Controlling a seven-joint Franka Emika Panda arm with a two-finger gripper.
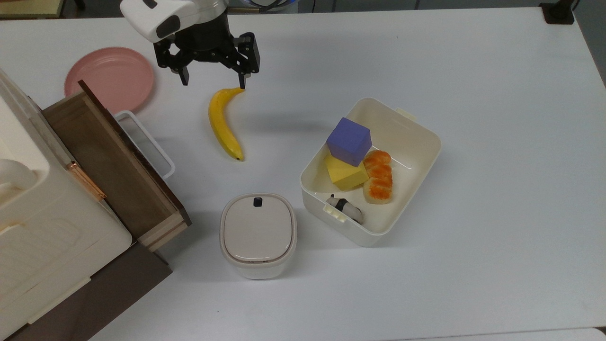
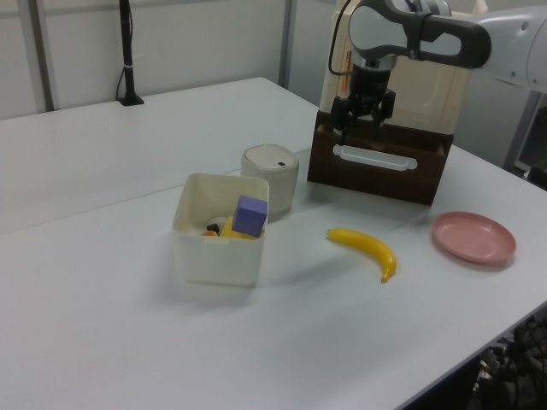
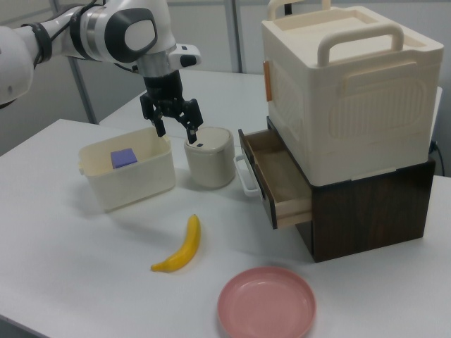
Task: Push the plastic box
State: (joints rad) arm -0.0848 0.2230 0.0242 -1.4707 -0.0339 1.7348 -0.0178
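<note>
The black two-finger tool [image 1: 212, 81] hangs with fingers spread above the surface near its top-view far edge. The cream-white rectangular plastic box [image 1: 416, 158], holding blocks, sits mid-surface, well apart toward the top view's lower right, its long axis running diagonally.

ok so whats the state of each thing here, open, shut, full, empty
gripper: open, holding nothing
plastic box: no lid, holds blocks and toy food
lidded container: lid shut
drawer: pulled open, looks empty
pink plate: empty
banana: lying flat on the table
</note>
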